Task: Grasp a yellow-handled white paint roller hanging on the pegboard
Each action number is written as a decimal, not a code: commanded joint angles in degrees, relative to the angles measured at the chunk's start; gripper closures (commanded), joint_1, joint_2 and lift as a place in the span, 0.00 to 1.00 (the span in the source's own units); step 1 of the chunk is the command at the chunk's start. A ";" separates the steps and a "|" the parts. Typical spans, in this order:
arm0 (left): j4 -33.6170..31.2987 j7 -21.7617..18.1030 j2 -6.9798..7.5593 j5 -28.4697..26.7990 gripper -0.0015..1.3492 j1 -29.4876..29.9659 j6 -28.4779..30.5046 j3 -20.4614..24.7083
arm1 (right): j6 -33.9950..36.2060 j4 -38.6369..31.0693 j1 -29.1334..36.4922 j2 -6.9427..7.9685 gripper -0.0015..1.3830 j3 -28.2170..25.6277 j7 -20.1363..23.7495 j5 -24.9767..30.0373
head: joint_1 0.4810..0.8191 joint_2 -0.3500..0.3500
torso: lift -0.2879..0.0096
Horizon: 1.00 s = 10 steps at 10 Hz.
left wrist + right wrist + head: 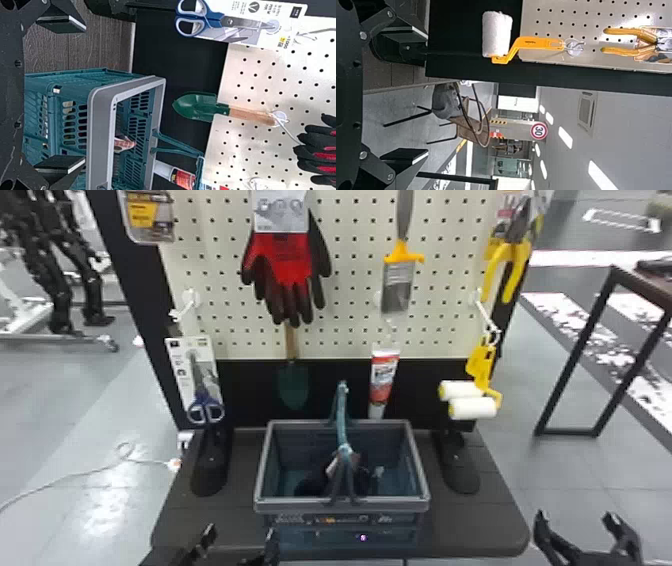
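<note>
The white paint roller (pixel 470 399) with its yellow handle (pixel 481 362) hangs from a hook at the lower right of the pegboard (pixel 350 320); two white rolls show there, one above the other. In the right wrist view the roller (pixel 496 33) and its handle (pixel 534 42) lie off to one side, well ahead of my fingers. My right gripper (pixel 575 522) (pixel 421 97) is open and empty, raised off the table's right corner, at about the roller's height. My left gripper (pixel 238 541) (pixel 75 93) is open at the table's front edge, facing the basket.
A teal basket (pixel 415 460) (pixel 99 130) stands mid-table. On the board hang red-black gloves (pixel 285 265), a brush (pixel 400 275), yellow pliers (pixel 507 265), scissors (pixel 202 390), a green trowel (pixel 293 382) and a tube (pixel 382 377). A black-framed table (pixel 600 355) stands at the right.
</note>
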 commanded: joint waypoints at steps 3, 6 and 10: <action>0.00 0.00 0.93 0.18 0.11 -0.36 0.17 -0.58 | 0.14 -0.38 0.16 0.05 0.19 -0.05 0.00 -0.71 | 0.20 0.50 | 0.63; 0.00 0.00 0.49 0.18 0.11 -0.28 0.17 -0.41 | 0.23 -0.56 0.16 0.05 0.19 -0.14 0.00 -0.71 | 0.20 0.50 | 0.63; 0.00 0.00 0.31 0.27 0.11 -0.19 0.26 -0.32 | 9.10 -4.43 -3.88 -0.53 0.17 -0.14 4.57 0.08 | 0.20 0.50 | 0.63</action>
